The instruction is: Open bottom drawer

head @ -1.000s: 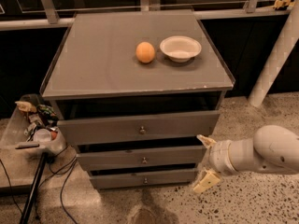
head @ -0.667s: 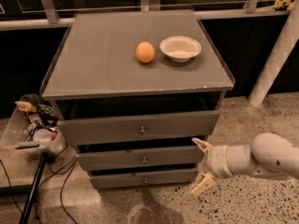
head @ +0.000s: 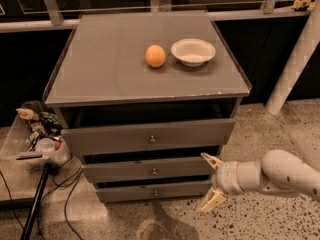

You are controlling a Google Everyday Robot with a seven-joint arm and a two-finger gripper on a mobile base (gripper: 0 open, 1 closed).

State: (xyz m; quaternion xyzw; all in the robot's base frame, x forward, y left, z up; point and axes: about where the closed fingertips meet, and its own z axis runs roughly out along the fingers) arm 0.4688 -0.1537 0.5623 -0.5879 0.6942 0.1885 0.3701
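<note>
Claw: positioned low, at the right-hand end of the drawer fronts, carried on a pale, rounded arm that enters from the right edge. The two fingers stand well apart, one above the other. The upper finger sits level with the right end of the medium drawer. The lower finger sits just beyond the lower right corner of the bottom drawer. Nothing is held between them. Contact with either front appears unlikely but cannot be confirmed from this angle.

Bottom drawer: lowest and slimmest of three grey fronts, just above the speckled floor. Its small round knob is at centre, well left of the claw. The front sits close in to the cabinet body.

Top drawer: tallest front, with a dark gap above it.

Tabletop: grey and flat. An orange and a white bowl stand just beside each other, toward the rear right.

Surroundings: a heap of small clutter lies left of the cabinet; a white post leans at right.
</note>
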